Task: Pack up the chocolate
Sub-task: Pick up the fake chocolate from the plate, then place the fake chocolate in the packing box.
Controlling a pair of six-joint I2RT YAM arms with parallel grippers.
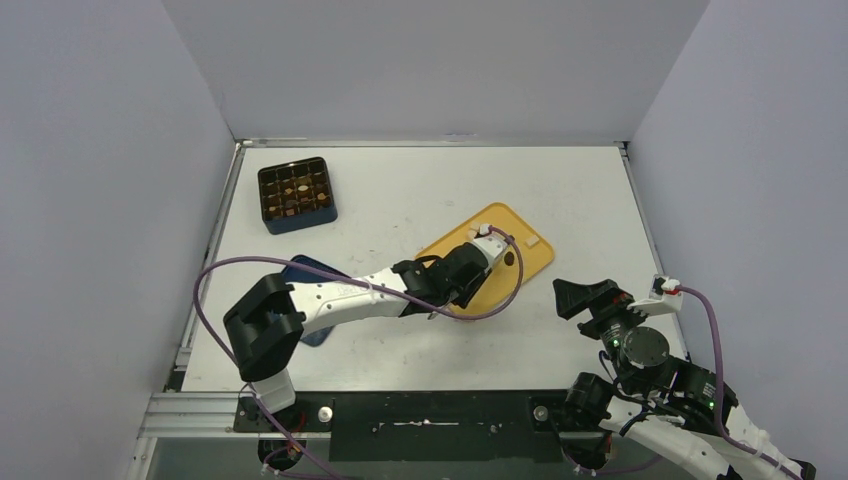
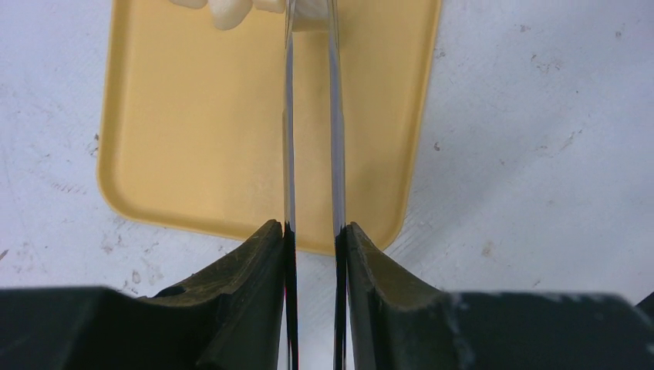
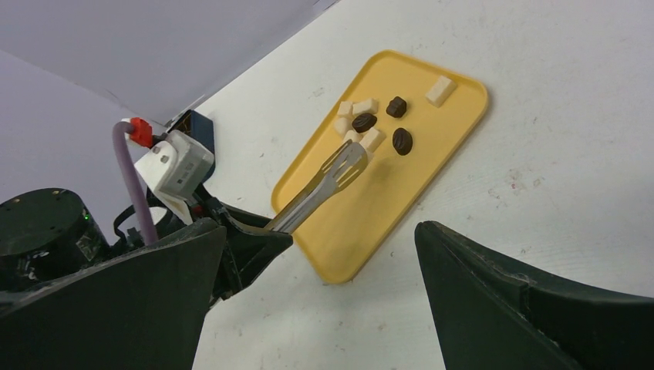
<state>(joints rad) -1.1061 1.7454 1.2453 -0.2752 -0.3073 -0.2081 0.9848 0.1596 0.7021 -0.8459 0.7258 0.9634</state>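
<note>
Looking down from above, the left hand (image 1: pixel 462 278) sits low over the near end of a yellow tray (image 1: pixel 535 262) lying at a slant in the middle of the white surface (image 1: pixel 400 190). Some of the chocolate (image 1: pixel 533 241) lies loose on the far half of that tray: a cream piece and a dark one show past the wrist. A black compartment box (image 1: pixel 297 193) stands well apart at the far left, with small brown and pale pieces in several of its cells. A flat blue thing (image 1: pixel 310 268) lies partly under the left arm. The right hand (image 1: pixel 578 298) hovers off the tray's right side, over bare surface.

From the left wrist, the two fingers are clamped on a pair of metal tongs (image 2: pixel 290 116), one pad against each blade. The blades run straight out over the tray and nearly parallel, with a narrow gap between them. Cream pieces sit at their tips, at the top edge of the view.

From the right wrist, that hand's fingers stand wide apart with nothing between them. Beyond them the tongs' slotted tips rest among a cluster of cream cubes and dark rounded pieces, and one cream piece lies alone near the tray's far corner
</note>
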